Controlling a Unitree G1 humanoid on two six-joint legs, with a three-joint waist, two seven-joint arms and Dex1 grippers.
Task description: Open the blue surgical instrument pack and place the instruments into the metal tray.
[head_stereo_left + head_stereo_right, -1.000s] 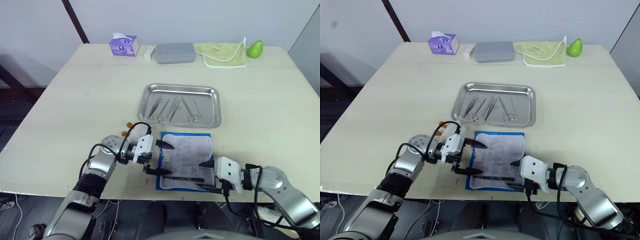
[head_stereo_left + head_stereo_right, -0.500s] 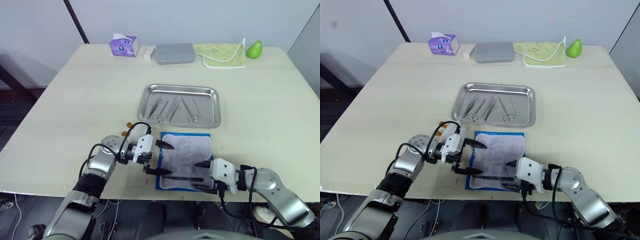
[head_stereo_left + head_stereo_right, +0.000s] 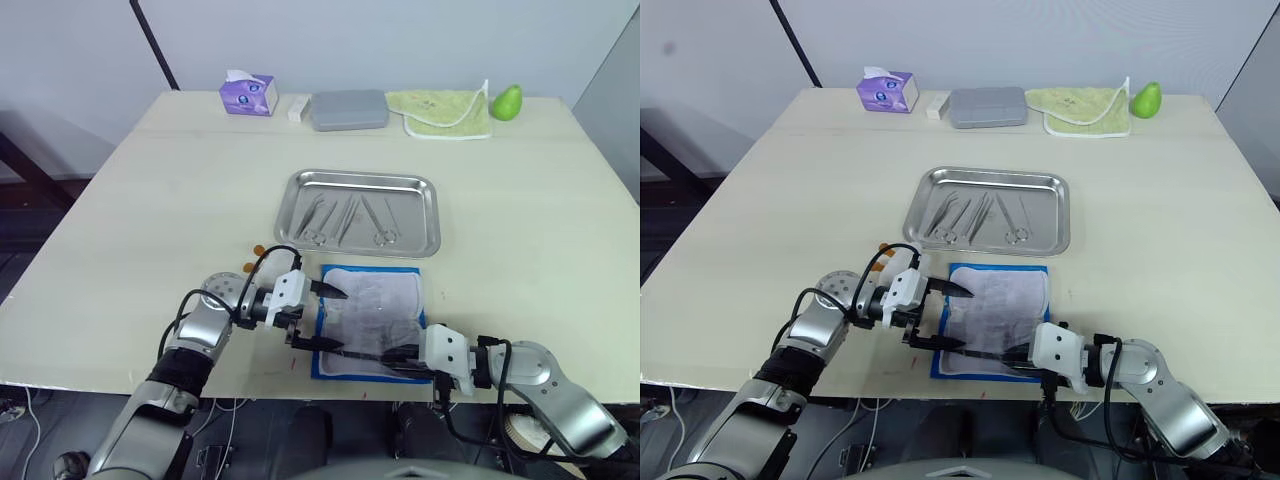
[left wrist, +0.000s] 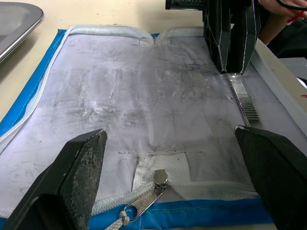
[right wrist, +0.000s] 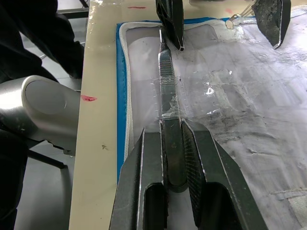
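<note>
The blue surgical instrument pack (image 3: 370,320) lies unzipped and flat near the table's front edge, its grey-white lining up. Along its near edge rests one long flat silvery instrument (image 5: 168,81). My right gripper (image 3: 395,357) is shut on the right end of it, fingers pressed to both sides. My left gripper (image 3: 340,320) stands open over the pack's left edge, one fingertip close to the instrument's other end; its zipper pull (image 4: 156,179) lies between the fingers. Behind the pack sits the metal tray (image 3: 362,177) with several instruments (image 3: 345,220) in it.
Along the far edge stand a purple tissue box (image 3: 248,94), a small white block (image 3: 297,107), a grey case (image 3: 348,109), a green cloth (image 3: 447,108) and a green pear (image 3: 508,101). The table's front edge runs just below the pack.
My right gripper has slid left along the pack's near edge and closed on the flat instrument's end. The left gripper has stayed where it was, open.
</note>
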